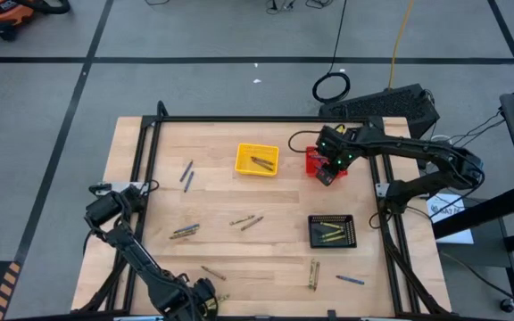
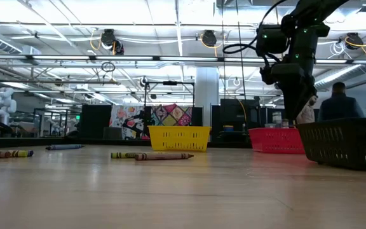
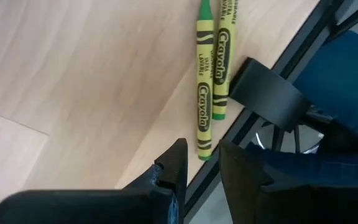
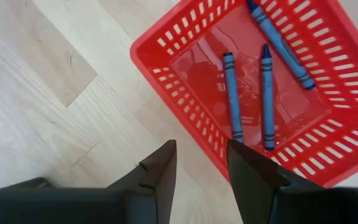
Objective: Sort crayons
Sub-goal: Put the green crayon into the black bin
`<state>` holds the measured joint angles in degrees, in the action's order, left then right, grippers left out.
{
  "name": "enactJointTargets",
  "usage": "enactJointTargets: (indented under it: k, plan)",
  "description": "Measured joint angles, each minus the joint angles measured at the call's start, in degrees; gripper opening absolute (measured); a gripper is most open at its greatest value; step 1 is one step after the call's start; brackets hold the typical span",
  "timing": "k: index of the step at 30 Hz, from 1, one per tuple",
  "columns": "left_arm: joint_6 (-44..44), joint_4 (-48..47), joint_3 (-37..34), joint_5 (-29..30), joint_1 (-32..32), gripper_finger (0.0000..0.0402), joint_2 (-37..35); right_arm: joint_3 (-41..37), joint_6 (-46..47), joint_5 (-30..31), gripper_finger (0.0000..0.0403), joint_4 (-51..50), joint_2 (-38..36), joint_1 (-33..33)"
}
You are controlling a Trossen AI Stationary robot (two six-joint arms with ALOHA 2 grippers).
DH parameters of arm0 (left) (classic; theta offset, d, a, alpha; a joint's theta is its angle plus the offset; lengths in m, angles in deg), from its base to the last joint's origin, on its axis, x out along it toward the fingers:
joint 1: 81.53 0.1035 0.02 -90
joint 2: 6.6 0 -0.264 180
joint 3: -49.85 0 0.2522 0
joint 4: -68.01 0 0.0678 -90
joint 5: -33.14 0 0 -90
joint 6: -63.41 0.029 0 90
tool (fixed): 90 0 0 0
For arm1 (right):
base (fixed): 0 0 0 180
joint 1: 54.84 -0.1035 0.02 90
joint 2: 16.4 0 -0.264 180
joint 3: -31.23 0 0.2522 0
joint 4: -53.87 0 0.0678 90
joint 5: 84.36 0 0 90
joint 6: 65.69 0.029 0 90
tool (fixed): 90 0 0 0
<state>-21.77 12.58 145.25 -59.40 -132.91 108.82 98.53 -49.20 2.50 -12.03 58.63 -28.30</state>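
My right gripper [image 4: 201,152] is open and empty. It hangs above the near-left rim of the red basket [image 4: 166,68], which holds three blue crayons [image 4: 232,93]; the gripper also shows in the high view [image 1: 330,169]. My left gripper [image 3: 202,155] is open and empty at the table's near edge [image 1: 205,294], just short of two yellow-green crayons [image 3: 205,87] that lie side by side on the wood. The yellow basket [image 1: 257,160] and the black basket [image 1: 332,231] each hold a few crayons. Loose crayons lie on the table: blue [image 1: 186,174], mixed [image 1: 184,232], brown [image 1: 248,220].
More loose crayons lie near the front: olive ones [image 1: 313,275], a blue one [image 1: 350,280] and a brown one [image 1: 212,273]. A black frame rail [image 3: 278,68] runs along the table edge beside my left gripper. A person stands in the room beyond the table [image 2: 338,102].
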Motion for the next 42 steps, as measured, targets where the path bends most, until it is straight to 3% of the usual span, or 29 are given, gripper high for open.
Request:
enactJointTargets:
  k: [30,38,42]
  plan:
    - [0.37,-2.86,0.26,1.37,-0.15,0.0085,3.61,0.00,-0.06,0.04,0.0128,0.02,0.00,-0.41]
    - [3.46,-2.60,0.10,1.87,-0.10,0.0017,3.63,0.00,0.02,-0.03,0.0128,0.02,0.00,-0.41]
    - [4.78,-2.55,0.07,1.28,-0.03,0.0008,3.67,0.00,1.32,-0.07,0.0128,0.02,0.00,-0.41]
